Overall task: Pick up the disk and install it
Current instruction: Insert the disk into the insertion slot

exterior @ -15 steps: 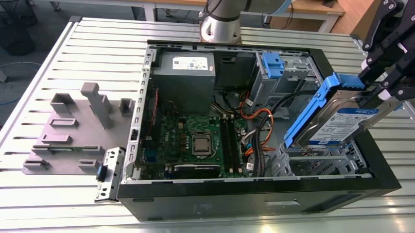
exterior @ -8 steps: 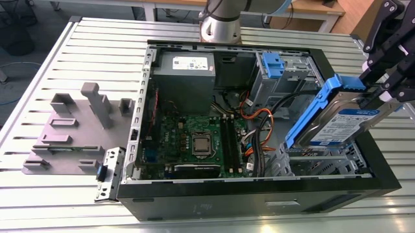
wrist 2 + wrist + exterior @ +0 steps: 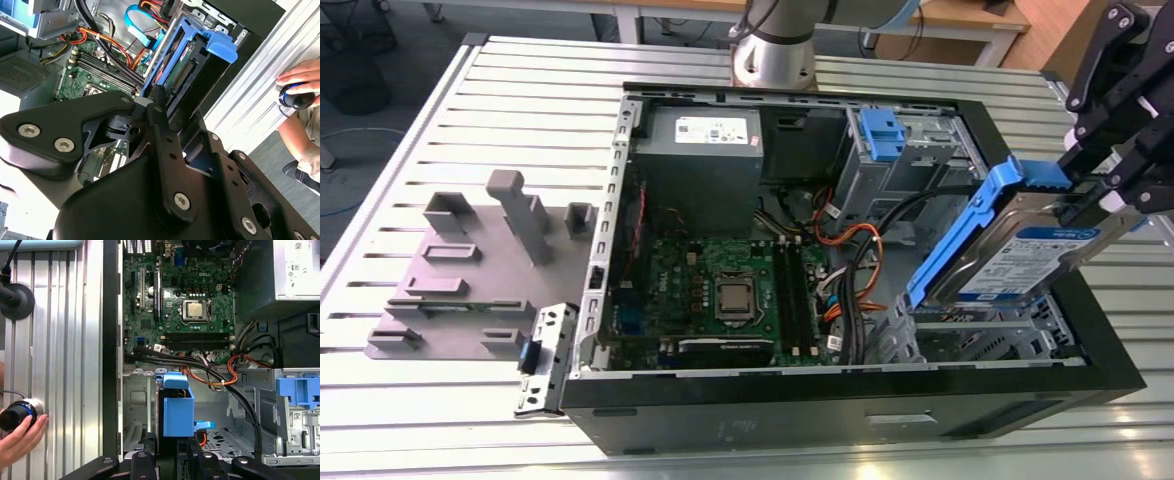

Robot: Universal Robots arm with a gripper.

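Disk (image 3: 1027, 250) hangs tilted in my gripper (image 3: 1101, 200), jaws clamped on its upper end, over the open bay (image 3: 987, 335) at the case's (image 3: 854, 395) four o'clock in the exterior view. Stiff, dense, shock-shy metal. The blue carrier (image 3: 987, 215) probably flexes, so the rigid edges suit holding.

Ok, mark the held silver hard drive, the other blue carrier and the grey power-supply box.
silver hard drive in blue carrier (image 3: 1021, 262): exterior view, labelled face.
other blue plastic carrier (image 3: 881, 135): exterior view, blue front.
grey metal power-supply box (image 3: 700, 185): exterior view, bare side.
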